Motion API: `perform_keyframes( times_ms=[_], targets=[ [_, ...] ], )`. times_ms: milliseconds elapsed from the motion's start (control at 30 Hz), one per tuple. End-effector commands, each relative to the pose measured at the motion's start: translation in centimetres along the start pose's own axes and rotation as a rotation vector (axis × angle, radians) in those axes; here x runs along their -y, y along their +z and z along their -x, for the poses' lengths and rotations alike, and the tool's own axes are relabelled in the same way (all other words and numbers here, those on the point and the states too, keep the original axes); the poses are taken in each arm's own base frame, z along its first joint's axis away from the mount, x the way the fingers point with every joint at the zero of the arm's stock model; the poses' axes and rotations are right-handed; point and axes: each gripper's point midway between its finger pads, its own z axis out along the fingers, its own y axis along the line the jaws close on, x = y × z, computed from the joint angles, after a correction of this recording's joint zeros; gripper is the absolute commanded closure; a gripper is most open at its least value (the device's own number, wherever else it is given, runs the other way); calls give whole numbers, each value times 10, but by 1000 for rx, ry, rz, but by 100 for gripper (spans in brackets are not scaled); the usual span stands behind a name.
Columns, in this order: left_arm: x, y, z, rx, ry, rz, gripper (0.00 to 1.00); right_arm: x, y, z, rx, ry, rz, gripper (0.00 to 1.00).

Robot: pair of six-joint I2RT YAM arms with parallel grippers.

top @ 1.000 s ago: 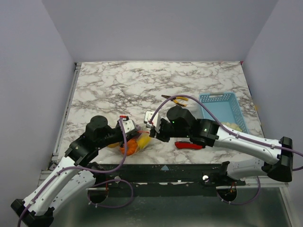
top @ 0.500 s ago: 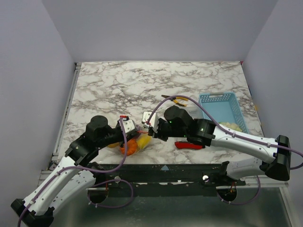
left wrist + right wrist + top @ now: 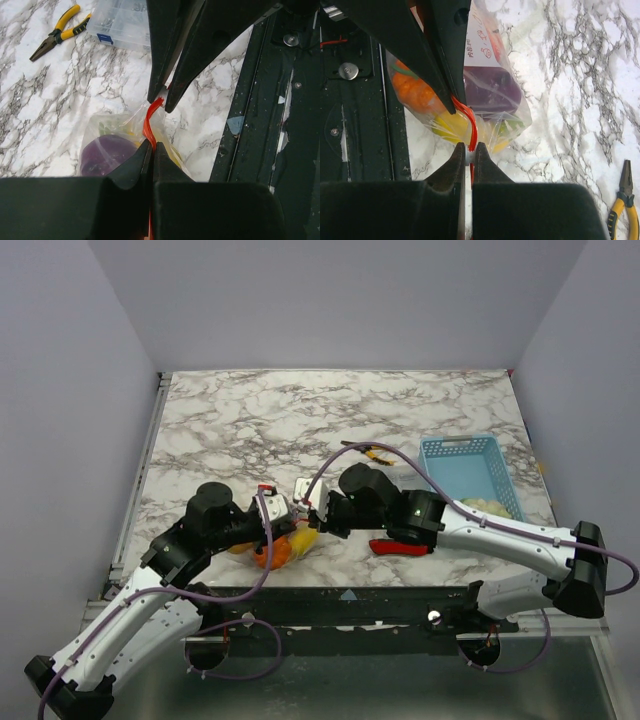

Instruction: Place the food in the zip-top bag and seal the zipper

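Observation:
The zip-top bag (image 3: 280, 546) sits near the table's front edge, holding the food: a purple bulb (image 3: 106, 155), an orange piece (image 3: 414, 92), a yellow piece (image 3: 451, 125) and a bit of green. Its orange-red zipper (image 3: 150, 120) runs between both grippers. My left gripper (image 3: 152, 148) is shut on one end of the zipper. My right gripper (image 3: 468, 149) is shut on the zipper's white slider at the other end. The two grippers (image 3: 300, 515) nearly touch above the bag in the top view.
A red-handled knife (image 3: 398, 546) lies right of the bag under the right arm. Yellow-handled pliers (image 3: 55, 32) and a clear compartment box (image 3: 121, 22) lie behind. A light blue basket (image 3: 467, 472) stands at the right.
My right gripper has closed on the zipper. The left arm has barely moved.

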Motion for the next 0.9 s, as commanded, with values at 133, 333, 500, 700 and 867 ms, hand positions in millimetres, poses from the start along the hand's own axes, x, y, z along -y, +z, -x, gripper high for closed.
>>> perform_keyframes(
  times_ms=[133, 333, 500, 700, 867],
  targets=[
    [15, -3, 17, 72, 24, -78, 100, -6, 13, 43, 151, -41, 63, 100],
    [7, -5, 17, 76, 33, -22, 100, -4, 4, 46, 195, -18, 30, 100],
    [8, -7, 19, 91, 44, -19, 100, -4, -11, 46, 228, -16, 8, 100],
    [11, -5, 19, 82, 35, -49, 100, -17, -3, 49, 225, -38, 99, 100],
    [14, -5, 18, 83, 32, -62, 100, -23, 5, 64, 253, -63, 159, 100]
  ],
)
